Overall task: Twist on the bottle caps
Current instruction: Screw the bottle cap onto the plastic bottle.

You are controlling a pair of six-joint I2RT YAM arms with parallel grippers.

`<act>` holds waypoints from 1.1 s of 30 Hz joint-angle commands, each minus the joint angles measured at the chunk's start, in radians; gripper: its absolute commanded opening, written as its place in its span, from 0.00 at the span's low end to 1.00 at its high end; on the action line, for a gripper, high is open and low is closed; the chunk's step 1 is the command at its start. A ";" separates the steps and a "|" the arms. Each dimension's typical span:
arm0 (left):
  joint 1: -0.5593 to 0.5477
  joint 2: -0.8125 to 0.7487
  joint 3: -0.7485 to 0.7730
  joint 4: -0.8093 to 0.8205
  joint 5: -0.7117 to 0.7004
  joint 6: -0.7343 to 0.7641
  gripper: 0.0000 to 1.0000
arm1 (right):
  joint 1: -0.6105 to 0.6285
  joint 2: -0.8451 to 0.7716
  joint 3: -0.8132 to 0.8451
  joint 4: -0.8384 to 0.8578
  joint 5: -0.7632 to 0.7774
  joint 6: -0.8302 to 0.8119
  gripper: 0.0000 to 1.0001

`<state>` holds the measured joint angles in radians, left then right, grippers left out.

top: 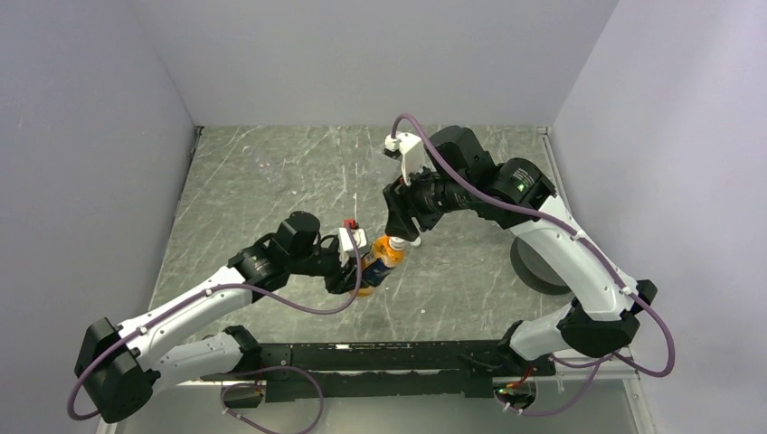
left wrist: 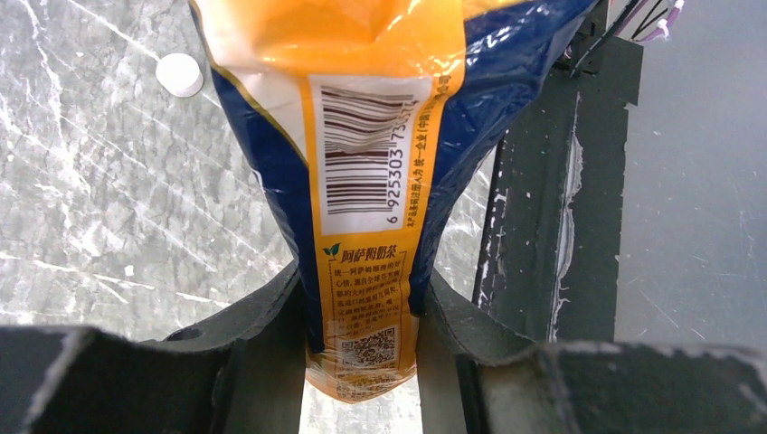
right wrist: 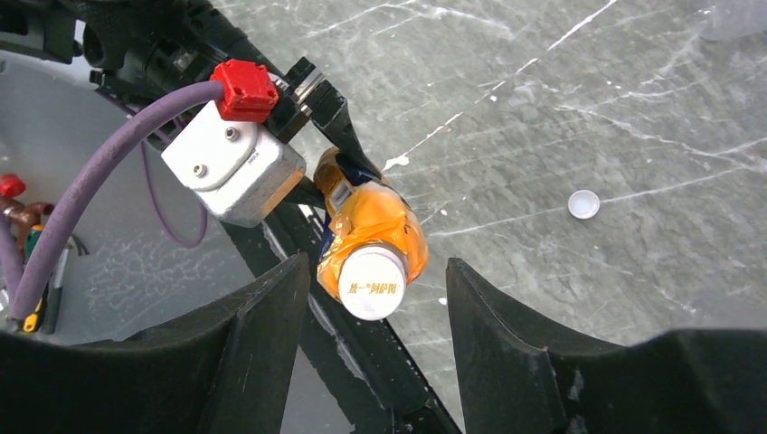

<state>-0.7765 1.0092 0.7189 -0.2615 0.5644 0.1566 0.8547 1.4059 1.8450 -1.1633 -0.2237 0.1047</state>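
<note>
Top external: left tool (top: 358, 276) clamps the tilted bottle (top: 387, 253); right tool (top: 405, 239), apart, is still short of its cap (right wrist: 372, 282).

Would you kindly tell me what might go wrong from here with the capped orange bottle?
The left gripper pinches the tilted orange bottle on its glossy label wrap; a twist might make it slip or turn. The right gripper stands open short of the white cap, not touching it; closing off-centre could knock the bottle askew.
</note>
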 commanded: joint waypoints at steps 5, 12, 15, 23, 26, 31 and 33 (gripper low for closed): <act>0.002 -0.031 0.022 -0.021 0.045 0.013 0.00 | 0.007 -0.026 0.003 -0.018 -0.078 -0.028 0.60; 0.002 -0.037 0.021 -0.017 0.043 0.011 0.00 | 0.012 -0.015 -0.011 -0.033 -0.067 -0.026 0.59; 0.002 -0.040 0.019 -0.015 0.042 0.011 0.00 | 0.015 -0.011 -0.021 -0.038 -0.054 -0.025 0.59; 0.002 -0.039 0.017 -0.010 0.042 0.008 0.00 | 0.017 0.003 -0.027 -0.035 -0.051 -0.024 0.54; 0.002 -0.038 0.017 -0.010 0.040 0.008 0.00 | 0.018 0.009 -0.026 -0.035 -0.058 -0.022 0.52; 0.002 -0.044 0.015 -0.008 0.036 0.006 0.00 | 0.023 0.012 -0.033 -0.034 -0.055 -0.020 0.50; 0.002 -0.046 0.014 -0.008 0.035 0.004 0.00 | 0.023 0.012 -0.033 -0.034 -0.055 -0.018 0.49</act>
<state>-0.7765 0.9897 0.7189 -0.2974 0.5793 0.1566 0.8715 1.4216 1.8175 -1.1961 -0.2790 0.0963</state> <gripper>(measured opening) 0.433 0.502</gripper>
